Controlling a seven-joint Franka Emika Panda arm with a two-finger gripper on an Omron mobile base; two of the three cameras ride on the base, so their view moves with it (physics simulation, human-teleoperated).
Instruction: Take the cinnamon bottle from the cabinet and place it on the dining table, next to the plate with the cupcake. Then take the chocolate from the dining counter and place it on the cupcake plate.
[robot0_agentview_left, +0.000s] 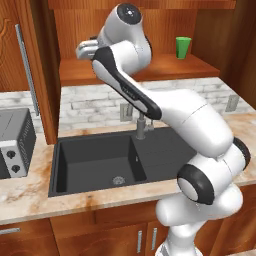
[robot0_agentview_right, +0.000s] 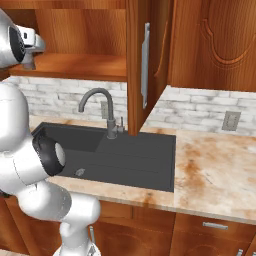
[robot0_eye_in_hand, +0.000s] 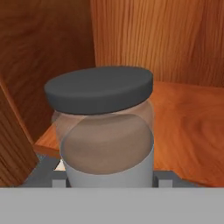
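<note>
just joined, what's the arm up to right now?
The arm is drawing the cinnamon bottle out of the open cabinet above the sink. In the hand view, the hand sits around the cinnamon bottle, fingers at either side of its pale lower band, apparently shut on it. The bottle is held upright in the air just in front of the shelf's front edge. A green cup stands further along the same shelf.

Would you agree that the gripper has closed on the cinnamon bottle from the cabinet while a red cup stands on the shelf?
Not quite: the cup is green, not red, as the left base view shows. The rest holds: in the hand view the gripper sits closed on the cinnamon bottle, held off the cabinet shelf.
</note>
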